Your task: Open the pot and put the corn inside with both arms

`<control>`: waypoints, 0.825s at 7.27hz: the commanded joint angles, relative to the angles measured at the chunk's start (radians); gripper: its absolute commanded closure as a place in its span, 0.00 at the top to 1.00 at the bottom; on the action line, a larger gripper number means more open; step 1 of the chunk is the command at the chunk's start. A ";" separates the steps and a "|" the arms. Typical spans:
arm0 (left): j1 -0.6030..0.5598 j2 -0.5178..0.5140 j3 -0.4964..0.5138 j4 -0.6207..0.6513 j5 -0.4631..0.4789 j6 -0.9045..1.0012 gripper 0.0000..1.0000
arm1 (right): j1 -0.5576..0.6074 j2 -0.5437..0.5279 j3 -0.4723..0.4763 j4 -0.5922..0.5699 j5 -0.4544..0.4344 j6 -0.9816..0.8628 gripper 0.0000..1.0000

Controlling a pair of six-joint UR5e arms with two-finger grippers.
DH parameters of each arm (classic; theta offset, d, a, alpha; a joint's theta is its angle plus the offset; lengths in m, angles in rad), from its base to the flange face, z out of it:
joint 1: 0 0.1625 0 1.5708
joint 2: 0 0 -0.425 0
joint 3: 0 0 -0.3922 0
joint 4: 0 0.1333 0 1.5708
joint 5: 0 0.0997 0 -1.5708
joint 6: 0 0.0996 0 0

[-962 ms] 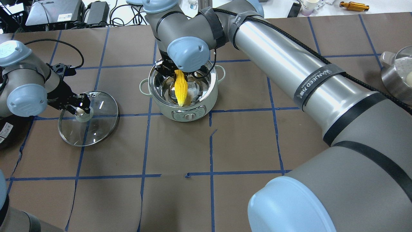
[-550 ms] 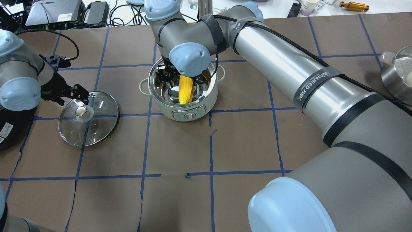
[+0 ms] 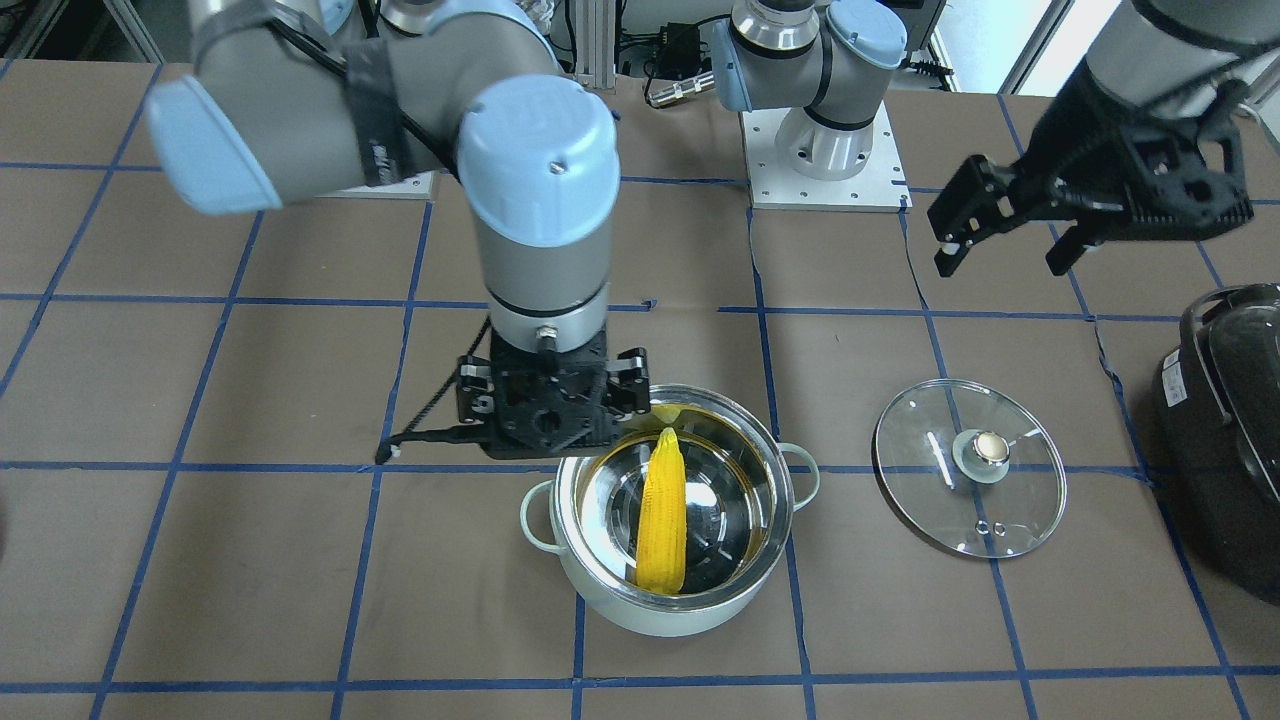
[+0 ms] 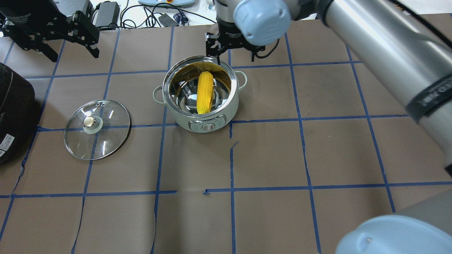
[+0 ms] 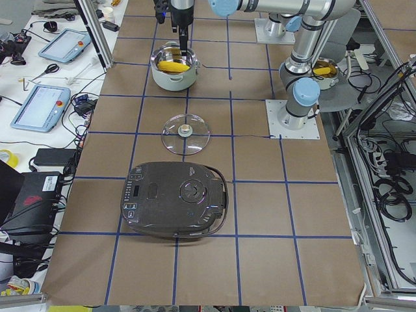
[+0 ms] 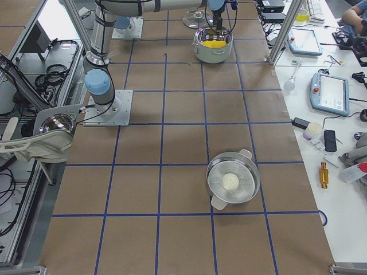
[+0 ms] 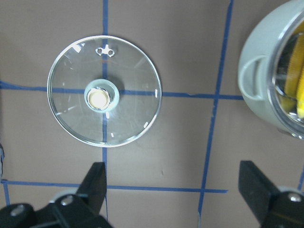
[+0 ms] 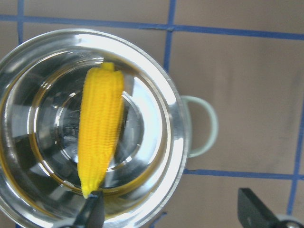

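The pale green pot (image 4: 208, 125) stands open on the table, also in the front view (image 3: 660, 615). The yellow corn (image 4: 204, 92) lies inside it, leaning on the steel wall (image 3: 662, 525) (image 8: 100, 128). The glass lid (image 4: 106, 137) lies flat on the table to the pot's left, knob up (image 3: 930, 490) (image 7: 128, 99). My right gripper (image 4: 231, 56) (image 3: 553, 415) is open and empty, raised just beyond the pot's far rim. My left gripper (image 4: 72, 53) (image 3: 1000, 262) (image 7: 175, 190) is open and empty, high above the table beyond the lid.
A large black appliance (image 4: 14, 113) (image 5: 175, 208) sits at the table's left end near the lid. A steel steamer pot with a white lump (image 6: 232, 182) stands far to the right. The arms' base plates (image 3: 825, 170) are on the robot's side.
My right gripper let go of the corn, which now lies in the pot, and rose away behind it. My left gripper released the lid knob and lifted up and away.
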 commanded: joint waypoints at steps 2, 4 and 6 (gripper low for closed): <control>-0.105 0.073 -0.046 0.014 -0.004 -0.023 1.00 | -0.243 -0.267 0.256 0.023 -0.005 -0.267 1.00; -0.110 0.085 -0.086 0.043 -0.006 -0.023 1.00 | -0.316 -0.378 0.403 0.018 -0.009 -0.346 1.00; -0.113 0.070 -0.088 0.069 -0.030 -0.038 1.00 | -0.319 -0.415 0.421 0.028 -0.038 -0.352 1.00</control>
